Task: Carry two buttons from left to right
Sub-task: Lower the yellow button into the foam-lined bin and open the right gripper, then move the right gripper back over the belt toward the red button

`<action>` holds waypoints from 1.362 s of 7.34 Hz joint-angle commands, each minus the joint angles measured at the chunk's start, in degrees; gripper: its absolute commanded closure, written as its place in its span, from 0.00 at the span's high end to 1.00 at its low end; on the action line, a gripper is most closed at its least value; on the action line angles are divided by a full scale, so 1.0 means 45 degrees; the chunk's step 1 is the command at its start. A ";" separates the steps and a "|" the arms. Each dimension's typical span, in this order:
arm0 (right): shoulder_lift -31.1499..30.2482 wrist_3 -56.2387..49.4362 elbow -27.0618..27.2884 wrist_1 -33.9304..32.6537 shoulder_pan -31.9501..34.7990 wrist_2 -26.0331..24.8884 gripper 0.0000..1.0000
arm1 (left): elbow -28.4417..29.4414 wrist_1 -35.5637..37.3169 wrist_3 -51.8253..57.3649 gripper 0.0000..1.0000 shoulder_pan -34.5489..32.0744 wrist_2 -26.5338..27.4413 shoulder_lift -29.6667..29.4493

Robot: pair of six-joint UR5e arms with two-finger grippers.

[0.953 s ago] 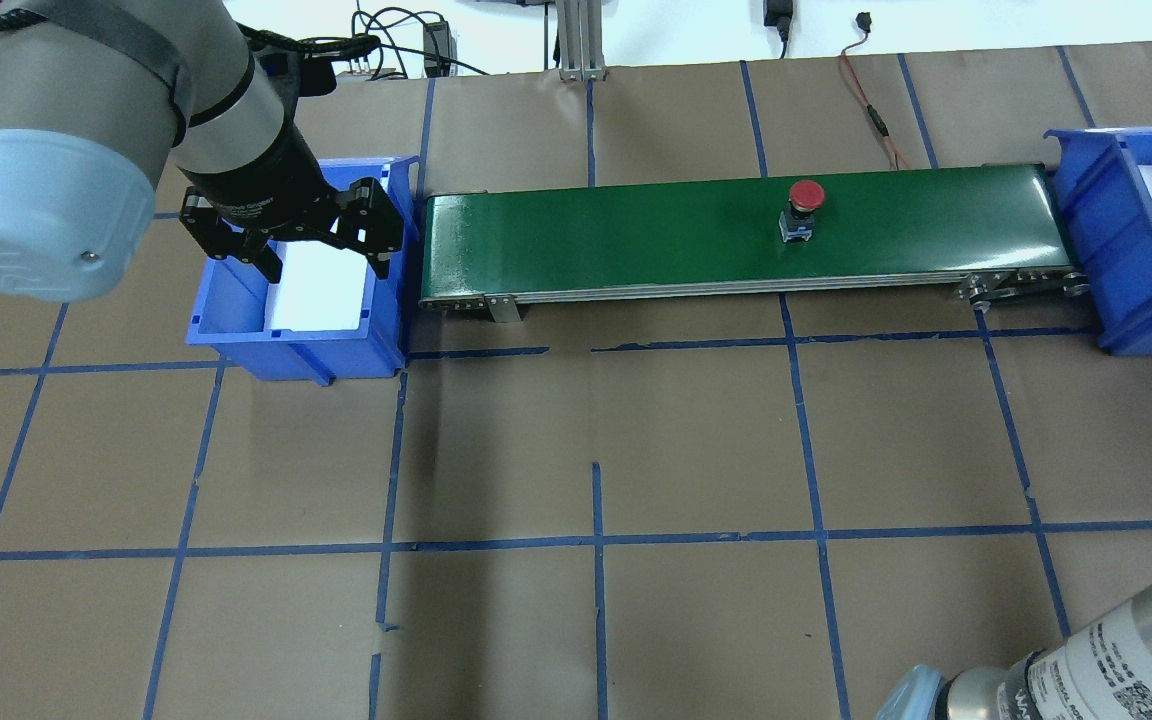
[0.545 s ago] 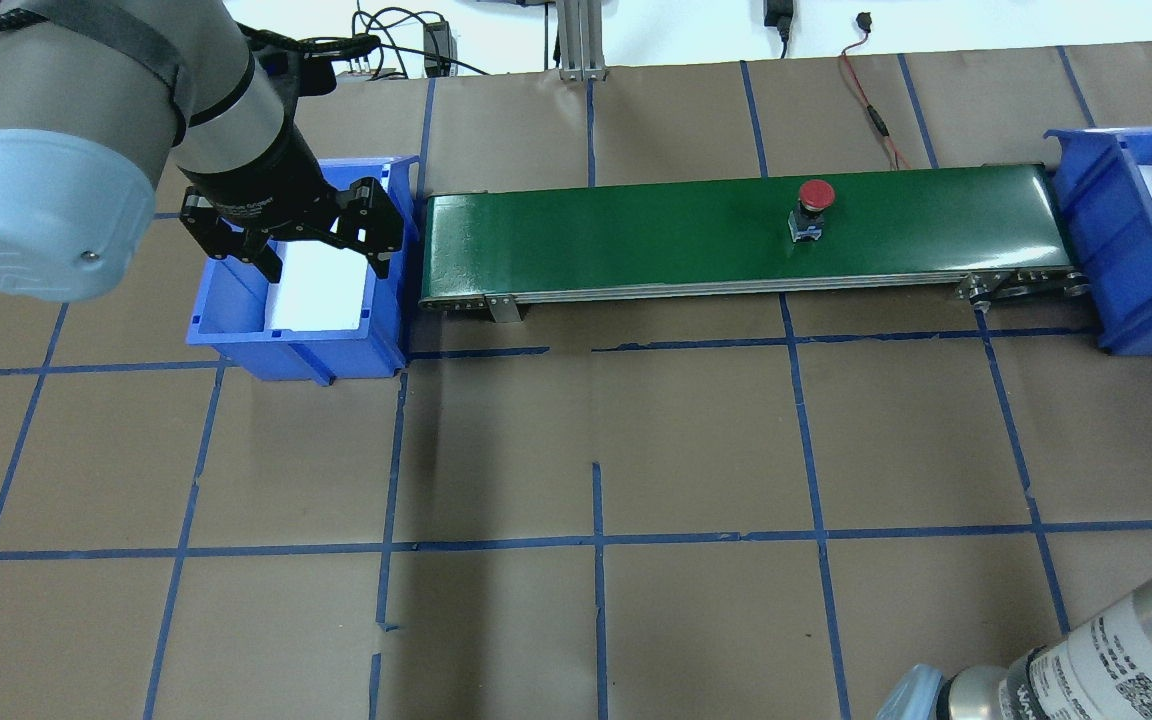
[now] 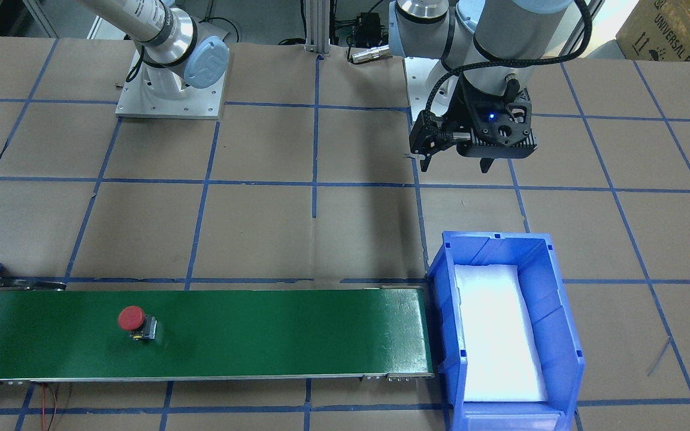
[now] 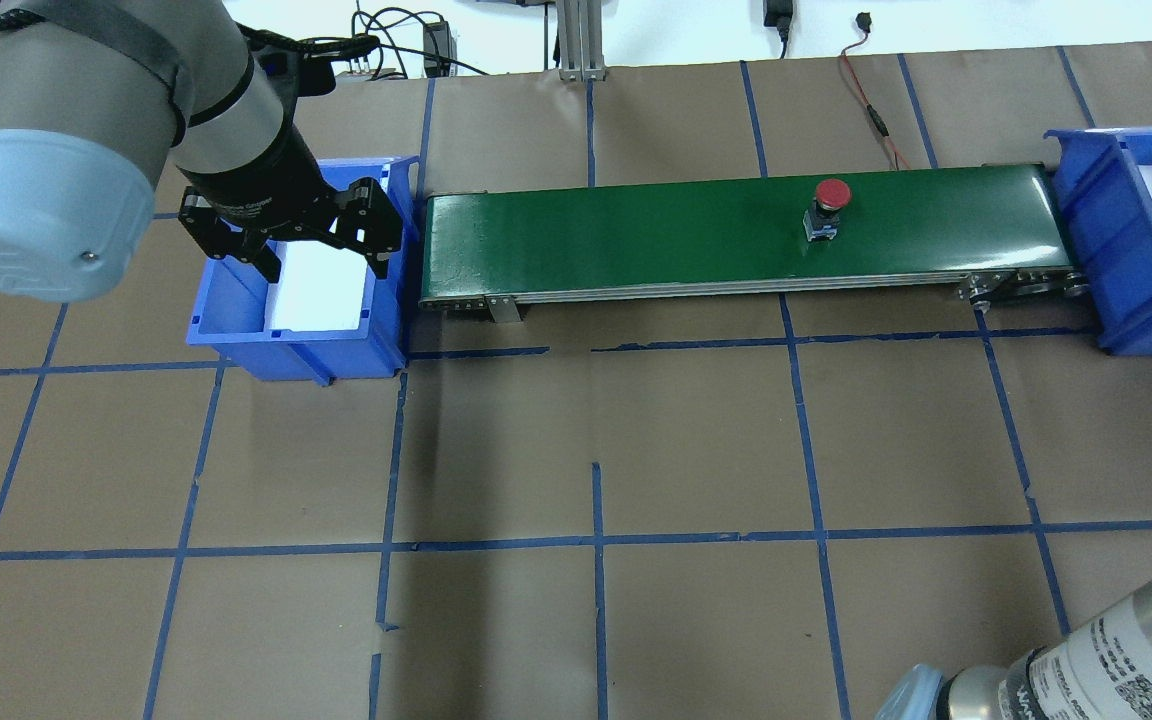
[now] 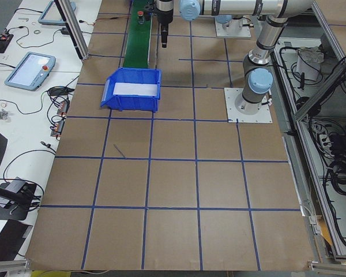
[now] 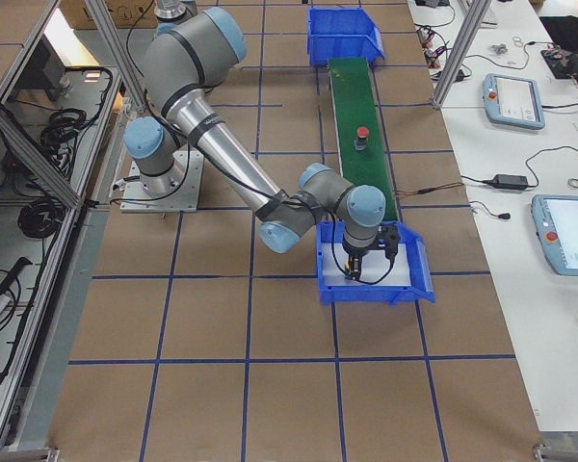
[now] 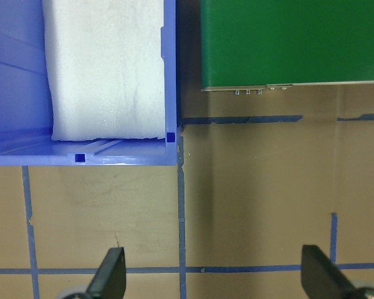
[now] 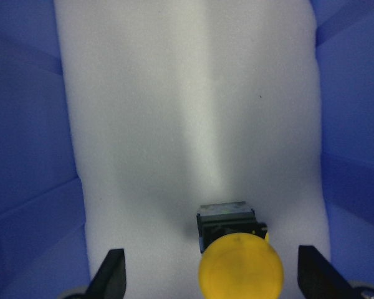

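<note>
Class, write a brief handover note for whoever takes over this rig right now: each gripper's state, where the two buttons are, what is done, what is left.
Left gripper: open, empty, hovering near the left bin, which shows only foam.
Right gripper: open, fingers apart on either side of the yellow button, which lies on the foam in the right bin.
Red button: on the conveyor belt, toward its right end.
Done: yellow button delivered.
Left: get the red button into the right bin.
</note>
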 commanded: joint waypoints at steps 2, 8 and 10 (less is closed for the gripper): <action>-0.2025 -0.0033 0.0068 0.0704 0.0019 -0.0640 1.00 | 0.0000 0.0000 0.0003 1.00 0.0000 0.0022 0.0000; -0.3153 0.3643 0.0284 0.2097 0.4874 -0.1095 1.00 | 0.0000 0.0019 0.0022 1.00 0.0000 0.0061 0.0000; -0.1985 0.5195 0.0051 0.1710 0.5972 -0.0978 1.00 | 0.0000 0.0019 0.0022 1.00 0.0000 0.0041 0.0000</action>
